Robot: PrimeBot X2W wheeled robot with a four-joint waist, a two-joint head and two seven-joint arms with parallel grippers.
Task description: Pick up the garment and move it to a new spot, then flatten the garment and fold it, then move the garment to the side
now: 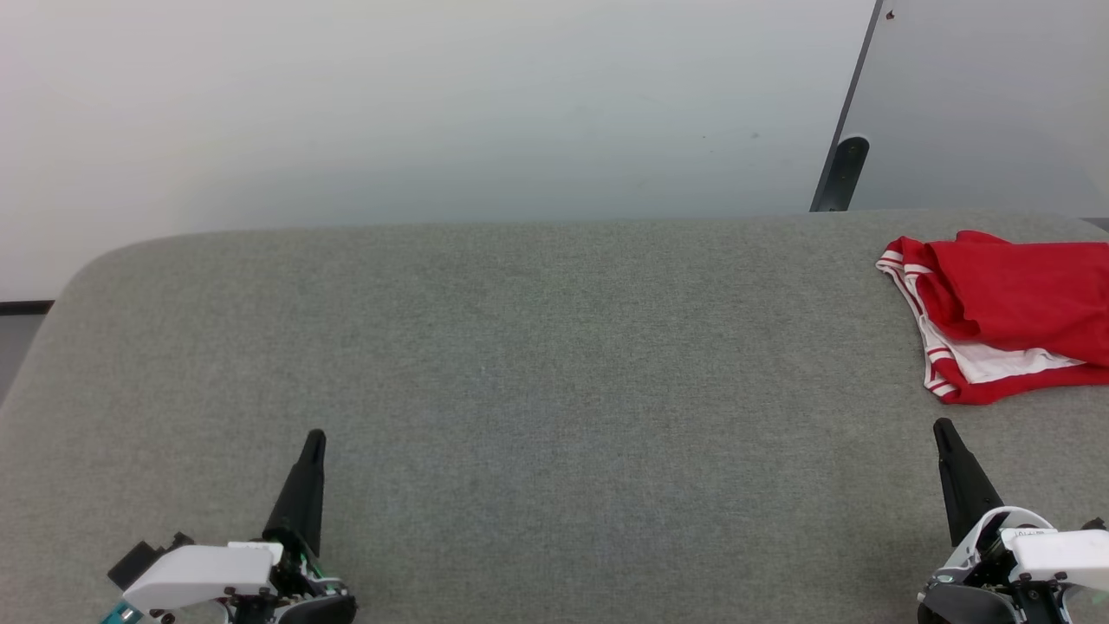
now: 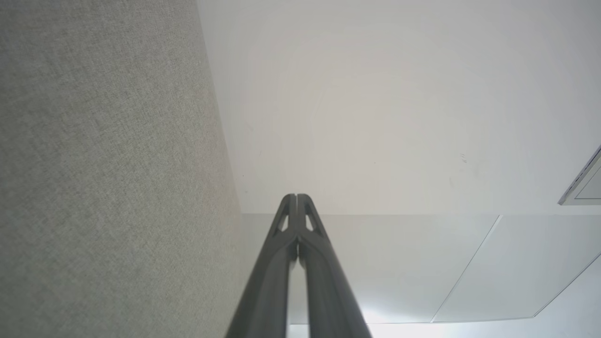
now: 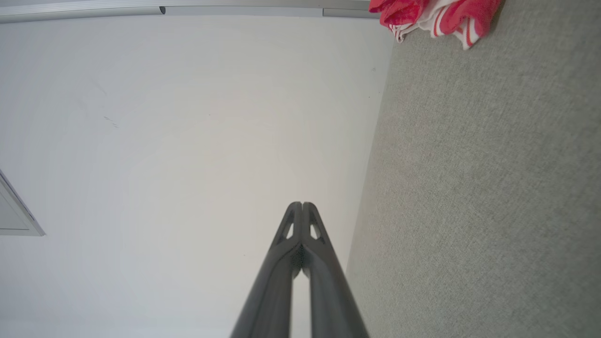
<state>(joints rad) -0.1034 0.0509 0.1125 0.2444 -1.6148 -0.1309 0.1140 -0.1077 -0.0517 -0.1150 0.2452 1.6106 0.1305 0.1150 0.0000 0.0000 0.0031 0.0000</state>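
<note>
The garment point(image 1: 1005, 312) lies bunched at the far right of the grey padded table point(image 1: 520, 347), red with white and striped trim showing along its near edge; it runs off the right side of the head view. A corner of the garment point(image 3: 436, 19) shows at the top of the right wrist view. My right gripper point(image 1: 943, 426) is shut and empty, just in front of the garment, apart from it. My left gripper point(image 1: 316, 436) is shut and empty at the lower left, far from the garment. Both fingertip pairs touch, seen at my left gripper point(image 2: 296, 197) and my right gripper point(image 3: 302, 205).
A pale wall point(image 1: 433, 113) lies beyond the table's far rounded edge. A dark post point(image 1: 842, 173) and a grey panel point(image 1: 988, 95) stand behind the table at the upper right. The table's fabric top stretches wide between the two grippers.
</note>
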